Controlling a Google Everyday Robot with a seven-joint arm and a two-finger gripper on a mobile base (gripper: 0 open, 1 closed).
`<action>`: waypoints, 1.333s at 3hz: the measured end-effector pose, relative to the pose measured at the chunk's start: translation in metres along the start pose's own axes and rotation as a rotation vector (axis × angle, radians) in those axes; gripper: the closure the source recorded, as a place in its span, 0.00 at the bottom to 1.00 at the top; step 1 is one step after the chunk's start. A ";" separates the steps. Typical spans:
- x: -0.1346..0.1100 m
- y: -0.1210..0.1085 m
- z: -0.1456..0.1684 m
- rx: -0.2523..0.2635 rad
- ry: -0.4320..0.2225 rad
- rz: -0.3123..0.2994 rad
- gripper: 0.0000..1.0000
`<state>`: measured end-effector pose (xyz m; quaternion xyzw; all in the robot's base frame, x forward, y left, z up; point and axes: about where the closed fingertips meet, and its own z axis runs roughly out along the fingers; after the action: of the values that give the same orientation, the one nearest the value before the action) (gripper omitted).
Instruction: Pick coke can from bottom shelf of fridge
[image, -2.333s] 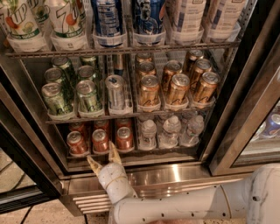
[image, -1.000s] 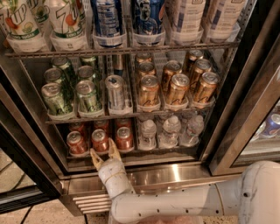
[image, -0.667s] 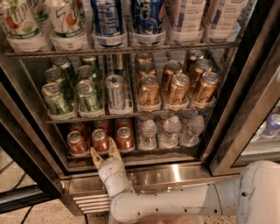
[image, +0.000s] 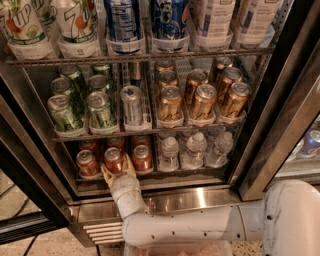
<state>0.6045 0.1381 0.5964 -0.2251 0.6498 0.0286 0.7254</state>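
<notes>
Three red coke cans stand at the front left of the bottom shelf (image: 165, 175) of the fridge (image: 200, 198): left (image: 86, 162), middle (image: 114, 158) and right (image: 142, 156). More red cans stand behind them. My gripper (image: 117, 169) reaches up from the white arm (image: 200, 227) to the shelf's front edge. It is open, with one tan finger (image: 105, 173) left of the middle coke can and the other finger (image: 129, 163) right of it. The can's lower part is hidden behind the gripper.
Small water bottles (image: 196, 147) fill the bottom shelf's right half. The rack above holds green cans (image: 100, 108), a silver can (image: 131, 104) and gold-brown cans (image: 202, 100). Large bottles stand on the top rack. The open black-edged glass door (image: 282, 120) stands at the left.
My gripper has crept slightly forward, so its fingers now flank the middle coke can more closely. Cans and bottles have not moved.
</notes>
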 end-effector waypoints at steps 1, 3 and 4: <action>-0.001 -0.003 0.005 0.006 0.001 0.001 0.57; 0.001 -0.009 0.013 -0.010 0.019 0.028 0.97; 0.001 -0.008 0.013 -0.011 0.019 0.028 1.00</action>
<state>0.6197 0.1349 0.5983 -0.2201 0.6597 0.0404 0.7174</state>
